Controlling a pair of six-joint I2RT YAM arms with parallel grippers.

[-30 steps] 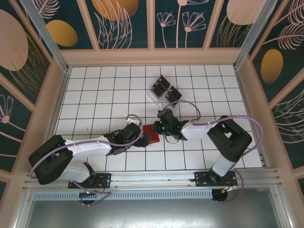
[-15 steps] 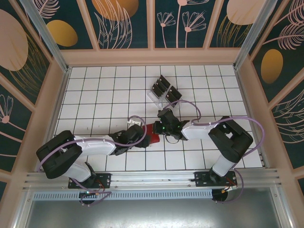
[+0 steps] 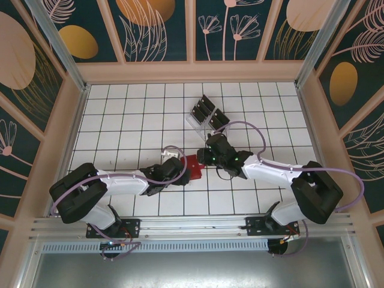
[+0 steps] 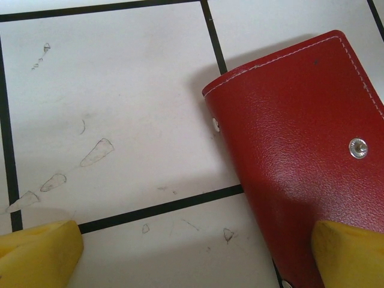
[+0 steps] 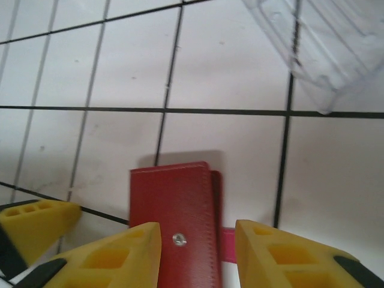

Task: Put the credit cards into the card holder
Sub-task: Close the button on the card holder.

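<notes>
My left gripper [image 4: 192,255] is spread wide, and one pad seems to rest on the closed red card holder [image 4: 300,150]; I'd pin it there. Just beyond, my right gripper [image 5: 198,252] stands parted astride the holder's snap, gripping nothing. I'd lower it to the holder's tab and close on it. The credit cards [image 3: 202,108] sit farther back in the clear rack [image 5: 324,48].

Bright, even lighting throws a soft shadow beside the card holder [image 4: 300,150].

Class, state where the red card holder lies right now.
In the top view the card holder lies on the table near its middle, between the left gripper and the right gripper, nearer the arms than the clear rack.
</notes>
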